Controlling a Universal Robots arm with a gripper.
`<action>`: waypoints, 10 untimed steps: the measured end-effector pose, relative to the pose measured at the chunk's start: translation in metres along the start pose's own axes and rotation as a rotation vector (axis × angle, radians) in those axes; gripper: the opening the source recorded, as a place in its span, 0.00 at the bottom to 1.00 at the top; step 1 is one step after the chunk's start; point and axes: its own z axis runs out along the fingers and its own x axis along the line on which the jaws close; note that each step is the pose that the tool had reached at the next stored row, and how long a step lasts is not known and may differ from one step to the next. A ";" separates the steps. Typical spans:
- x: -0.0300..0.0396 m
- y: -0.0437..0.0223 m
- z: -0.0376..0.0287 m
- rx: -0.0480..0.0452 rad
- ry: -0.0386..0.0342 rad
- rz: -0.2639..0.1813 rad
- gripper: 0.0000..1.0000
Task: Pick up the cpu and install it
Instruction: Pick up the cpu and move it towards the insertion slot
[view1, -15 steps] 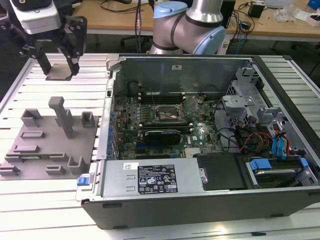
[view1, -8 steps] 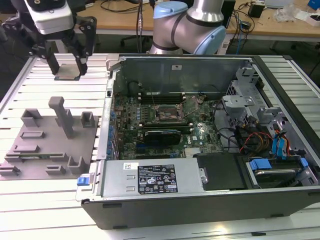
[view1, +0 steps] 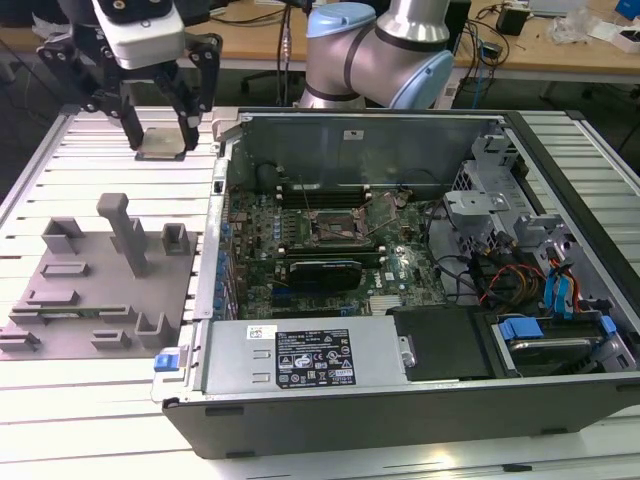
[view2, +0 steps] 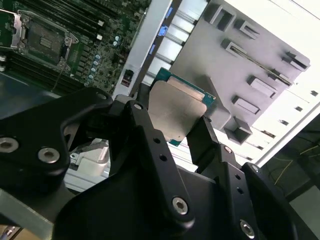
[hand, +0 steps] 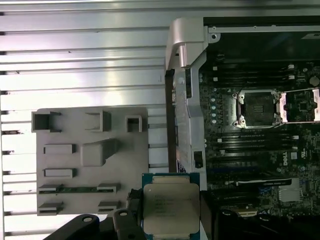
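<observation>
- Currently the arm (view1: 380, 50) stands at the far side behind the open computer case (view1: 400, 420). Its gripper (view1: 162, 138) points straight down at the exterior view's far left, hanging above the slatted table (view1: 100, 430).
- The black fingers (view1: 188, 125) are closed on two opposite edges of the cpu (view1: 163, 146). The chip is held flat and clear of the table, beyond the grey fixture (view1: 100, 290) and just left of the case wall.
- Both wrist views show the cpu as a thin square with a pale matte metal lid on a green board.
- The fixture is a matte grey plate with raised blocks and slots.
- The socket (view1: 335, 225) is a silvery square frame on the green motherboard, well apart from the cpu.
</observation>
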 end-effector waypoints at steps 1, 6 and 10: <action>-0.0022 0.0001 0.0001 0.0000 0.0000 0.000 0.55; -0.0194 0.0009 0.0007 -0.0001 0.0000 0.000 0.55; -0.0295 0.0013 0.0010 0.0000 0.0000 0.000 0.55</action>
